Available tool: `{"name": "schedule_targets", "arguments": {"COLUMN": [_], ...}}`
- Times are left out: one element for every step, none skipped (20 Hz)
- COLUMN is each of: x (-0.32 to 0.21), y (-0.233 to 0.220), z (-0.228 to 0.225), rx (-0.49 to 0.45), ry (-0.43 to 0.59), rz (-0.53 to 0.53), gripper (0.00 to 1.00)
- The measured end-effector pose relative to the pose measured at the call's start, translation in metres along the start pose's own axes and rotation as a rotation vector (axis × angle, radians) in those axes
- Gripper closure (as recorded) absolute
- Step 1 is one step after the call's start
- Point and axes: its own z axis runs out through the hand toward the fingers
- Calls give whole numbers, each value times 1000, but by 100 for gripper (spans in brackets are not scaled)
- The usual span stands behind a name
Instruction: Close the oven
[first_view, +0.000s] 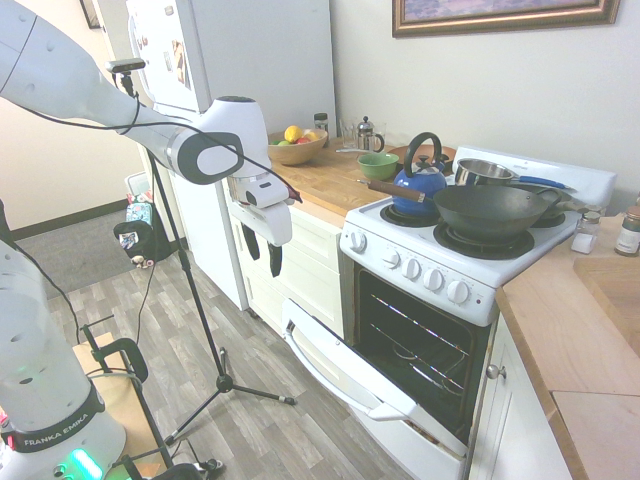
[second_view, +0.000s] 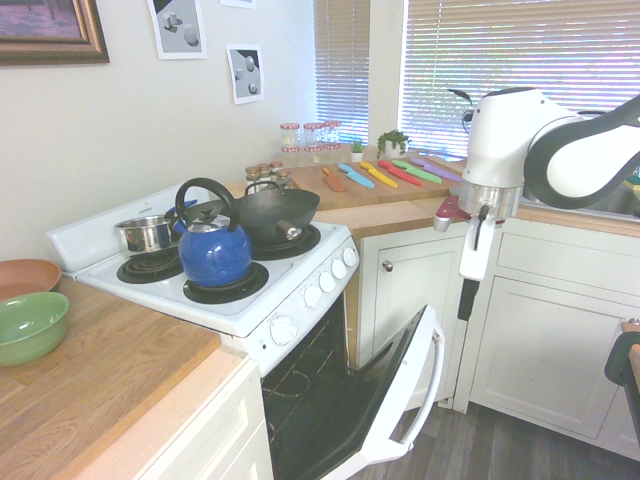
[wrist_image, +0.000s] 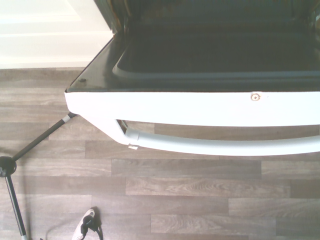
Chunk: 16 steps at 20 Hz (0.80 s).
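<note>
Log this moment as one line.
oven door partly open | gripper above it, apart, holding nothing | door handle free

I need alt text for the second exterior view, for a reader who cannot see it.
A white oven stands with its drop-down door partly open, while the robot's gripper hangs above and beside the door, touching nothing. A blue kettle, a black wok and a steel pot sit on the burners.
</note>
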Motion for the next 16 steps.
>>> {"name": "schedule_targets", "arguments": {"x": [0,0,0,0,1,3,4,5,6,7,7,8,9,9,9,9], "y": [0,0,1,2,4,5,6,7,7,6,5,4,4,4,5,7], "z": [0,1,4,8,15,25,39,54,70,87,103,120,137,155,170,185], "rx": [-1,-4,-15,-30,-51,-74,-99,-124,-141,-154,-163,-169,-171,-170,-169,-168], "ry": [-1,-3,-11,-19,-28,-41,-60,-80,-96,-110,-122,-130,-136,-138,-138,-138], "rz": [0,0,3,5,8,10,16,21,23,25,25,27,30,33,37,41], "gripper": [0,0,0,0,0,0,0,0,0,0,0,0,0,0,0,0]}}
